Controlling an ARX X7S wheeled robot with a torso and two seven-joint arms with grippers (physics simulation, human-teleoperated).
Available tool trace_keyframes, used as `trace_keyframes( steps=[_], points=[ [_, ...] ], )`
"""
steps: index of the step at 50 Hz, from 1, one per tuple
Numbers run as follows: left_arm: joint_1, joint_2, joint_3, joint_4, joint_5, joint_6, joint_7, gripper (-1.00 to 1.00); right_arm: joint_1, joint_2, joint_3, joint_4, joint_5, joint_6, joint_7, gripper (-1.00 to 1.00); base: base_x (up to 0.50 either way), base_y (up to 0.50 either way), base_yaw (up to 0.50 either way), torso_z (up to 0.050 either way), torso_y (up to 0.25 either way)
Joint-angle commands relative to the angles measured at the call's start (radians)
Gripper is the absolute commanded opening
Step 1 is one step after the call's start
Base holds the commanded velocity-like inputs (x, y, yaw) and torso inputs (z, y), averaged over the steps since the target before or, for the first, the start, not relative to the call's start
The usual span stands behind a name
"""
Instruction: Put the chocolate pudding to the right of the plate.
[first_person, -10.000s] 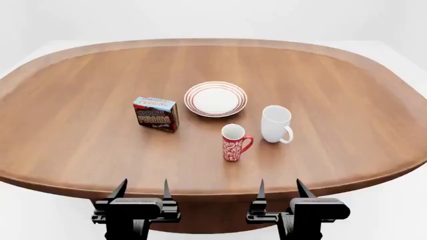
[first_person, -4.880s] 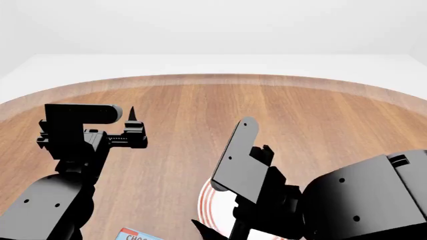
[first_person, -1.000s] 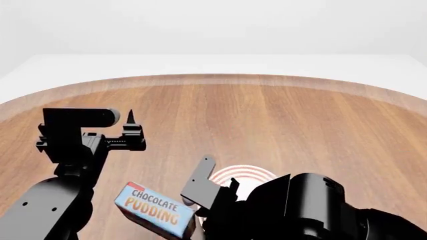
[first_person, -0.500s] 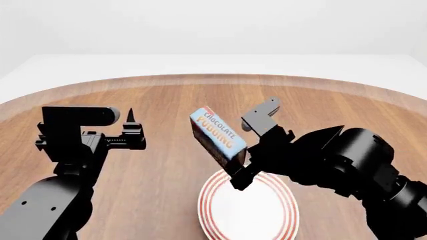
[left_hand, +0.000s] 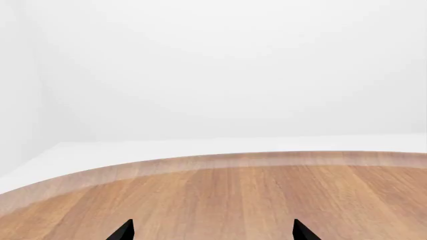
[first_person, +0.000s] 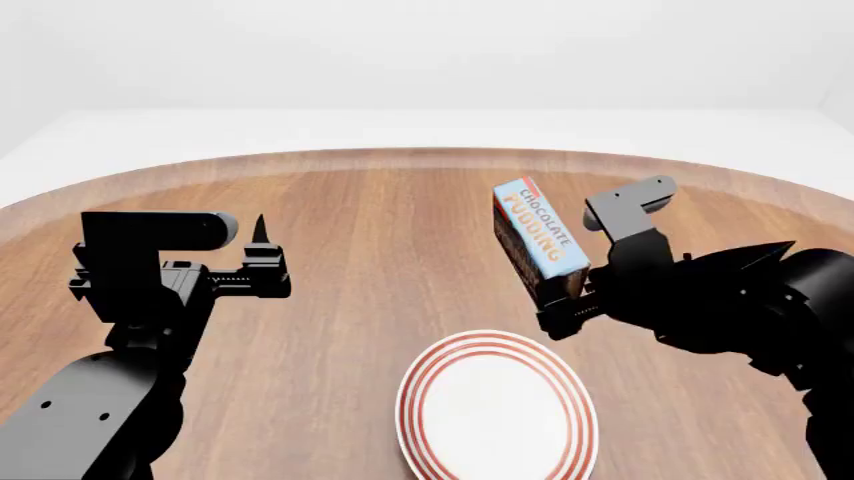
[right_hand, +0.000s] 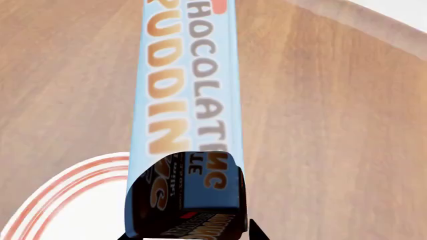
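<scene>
Pudding (first_person: 539, 238) now rides farther right than half a second ago, up past the plate's (first_person: 497, 416) far right rim.
Right hand (first_person: 571, 300) clamps it, tilted, above the table (first_person: 374, 230); left hand (first_person: 262, 268) hovers left of the plate, jaws apart, holding nothing.

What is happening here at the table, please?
The right gripper holds the chocolate pudding tilted in the air above the wooden table, just beyond the plate and a little toward its right side. The left gripper hovers open and empty on the other side.
</scene>
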Motion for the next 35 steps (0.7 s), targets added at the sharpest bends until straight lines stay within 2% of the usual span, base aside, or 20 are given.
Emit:
trace_keyframes(
  steps=[1,7,13,35],
  points=[
    [0.001,-0.002,0.002,-0.003,-0.004,0.004,-0.002,1.0,-0.083,0.11,0.095,-0.11,0.093,0.051,0.131,-1.0,0.0,0.0,0.0,0.0,0.0],
    [0.0,-0.002,0.003,0.002,-0.007,0.001,-0.006,1.0,-0.161,0.185,0.158,-0.193,0.175,0.07,0.224,-1.0,0.0,0.0,0.0,0.0,0.0],
    [0.004,-0.001,0.006,0.0,-0.008,0.008,-0.006,1.0,-0.201,0.213,0.176,-0.159,0.181,0.053,0.243,-1.0,0.0,0.0,0.0,0.0,0.0],
    [0.012,-0.009,0.002,-0.001,-0.014,0.015,-0.012,1.0,-0.255,0.191,0.125,0.028,0.091,-0.007,0.2,-1.0,0.0,0.0,0.0,0.0,0.0]
  ],
)
